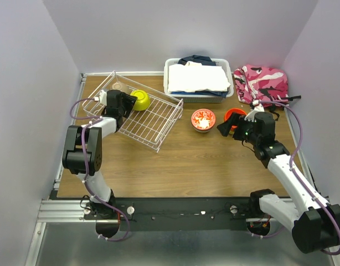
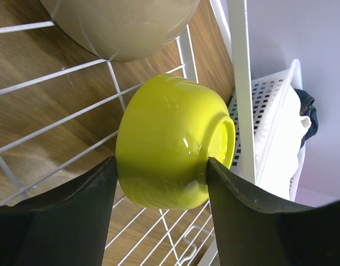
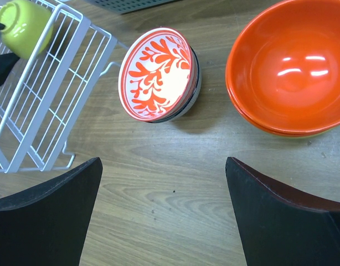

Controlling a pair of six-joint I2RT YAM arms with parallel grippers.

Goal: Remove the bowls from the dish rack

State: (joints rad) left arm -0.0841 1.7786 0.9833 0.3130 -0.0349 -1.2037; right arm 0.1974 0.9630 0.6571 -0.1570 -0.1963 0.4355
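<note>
Lime-yellow bowl (image 2: 170, 138) gripped inside the dish rack (image 1: 153, 124), upper left of the overhead view.
Left gripper (image 2: 161, 166) clamps its sides; right gripper (image 3: 163, 166) hangs wide open and empty over the desk (image 1: 203, 160), near the patterned bowl (image 3: 156, 72) and orange bowl (image 3: 292, 66).

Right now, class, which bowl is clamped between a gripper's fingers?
The lime-yellow bowl in the dish rack, gripped on both sides by the left gripper. The taupe bowl beside it, the red-patterned bowl and the orange bowl sit untouched.
</note>
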